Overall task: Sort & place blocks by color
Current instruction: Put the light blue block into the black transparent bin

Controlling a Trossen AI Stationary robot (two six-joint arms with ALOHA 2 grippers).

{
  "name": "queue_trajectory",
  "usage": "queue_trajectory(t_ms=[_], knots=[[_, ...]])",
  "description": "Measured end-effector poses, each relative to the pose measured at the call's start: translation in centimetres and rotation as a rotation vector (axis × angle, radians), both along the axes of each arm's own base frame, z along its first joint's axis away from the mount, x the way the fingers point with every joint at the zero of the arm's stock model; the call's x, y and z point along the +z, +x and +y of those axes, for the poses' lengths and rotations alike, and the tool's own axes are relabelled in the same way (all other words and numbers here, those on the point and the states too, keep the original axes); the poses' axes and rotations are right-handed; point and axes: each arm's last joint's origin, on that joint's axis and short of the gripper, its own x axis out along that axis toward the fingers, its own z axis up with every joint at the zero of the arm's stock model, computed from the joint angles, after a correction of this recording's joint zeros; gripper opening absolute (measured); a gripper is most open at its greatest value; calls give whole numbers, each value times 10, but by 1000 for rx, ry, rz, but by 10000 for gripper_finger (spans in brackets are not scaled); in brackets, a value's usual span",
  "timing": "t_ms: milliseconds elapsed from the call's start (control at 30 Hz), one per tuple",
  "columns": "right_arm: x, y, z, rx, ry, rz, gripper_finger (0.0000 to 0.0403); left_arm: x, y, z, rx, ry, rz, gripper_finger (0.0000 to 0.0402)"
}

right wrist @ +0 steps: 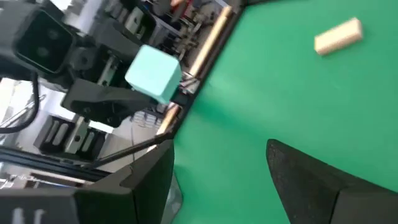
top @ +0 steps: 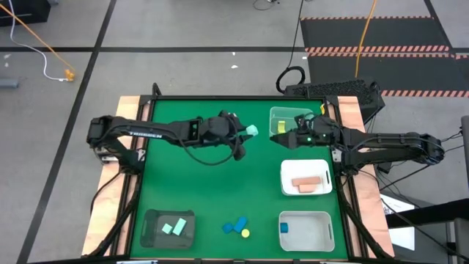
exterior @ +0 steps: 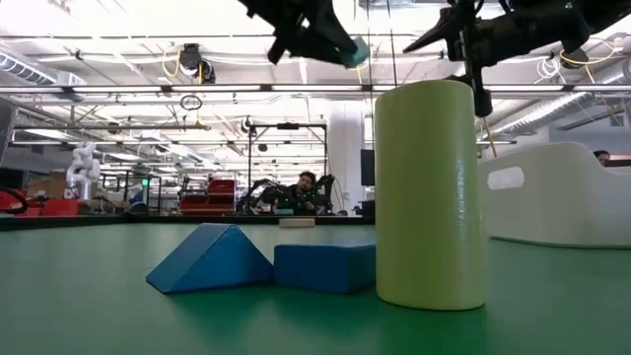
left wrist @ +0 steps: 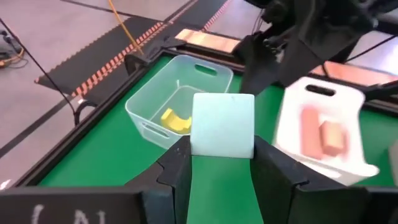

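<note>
Two arms are up over the far half of the green table (top: pixel 205 191), and the left gripper (top: pixel 248 132) is clamped on a mint green cube (top: pixel 252 131), carried in the air near the middle of the far edge. The right gripper (top: pixel 282 138) hangs just beside it over the clear tray (top: pixel 277 114) at the far right corner, its jaws parted with nothing between them.

So my read is that the step in hand is carrying this mint piece, and it could even be a hand-off, since the two grippers sit so close. The other two mint green blocks (top: pixel 174 227) lie in the dark tray (top: pixel 150 220) at the near left corner, so the next move probably calls for getting the cube there and lowering it in before letting go.

Still loose near the middle of the near edge: a blue wedge (exterior: pixel 209 258), a blue block (exterior: pixel 323 266) and a yellow cylinder (exterior: pixel 430 192). The low view shows their shapes properly, and the overhead doesn't.

The left wrist view shows the cube pinched flat between both fingers (left wrist: pixel 177 168), plus a yellow piece (left wrist: pixel 175 120) in the clear tray and salmon blocks (left wrist: pixel 320 134) in the white tray (left wrist: pixel 348 99). Only the overhead shows a blue block (top: pixel 284 228) in the near right tray (top: pixel 322 216). The right wrist view sees a salmon piece (right wrist: pixel 337 35) lying loose on the green table.
</note>
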Motion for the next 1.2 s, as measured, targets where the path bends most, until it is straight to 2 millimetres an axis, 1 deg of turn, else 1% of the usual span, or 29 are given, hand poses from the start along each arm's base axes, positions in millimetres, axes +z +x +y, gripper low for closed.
queue_trajectory(t_ms=[100,167,233,333,433,567,633,733,867,1033,1200], knots=[[3,1,0,2,-15,-26,247,7,-4,-11,-18,-20,-23,128],[3,1,0,5,-35,-30,247,11,-9,-22,-65,-48,-19,128],[4,1,-1,-8,-68,-37,247,13,-14,-33,-131,-97,4,128],[3,3,-3,-44,-115,-23,247,14,-29,-50,-225,-193,90,128],[-2,8,-4,-53,-171,9,247,14,-49,-69,-297,-355,205,128],[-9,19,-6,-43,-204,25,247,16,-76,-105,-364,-604,360,128],[-11,25,-7,-35,-233,19,247,16,-91,-125,-356,-691,439,128],[-13,35,-9,-19,-312,-19,247,8,-114,-151,-273,-777,619,128],[-16,47,-11,12,-415,-56,247,-5,-136,-178,-166,-809,795,128],[-28,58,-13,25,-465,-37,247,-21,-148,-202,-95,-782,920,128],[-38,64,-12,40,-460,-6,247,-36,-154,-223,-102,-733,993,128]])
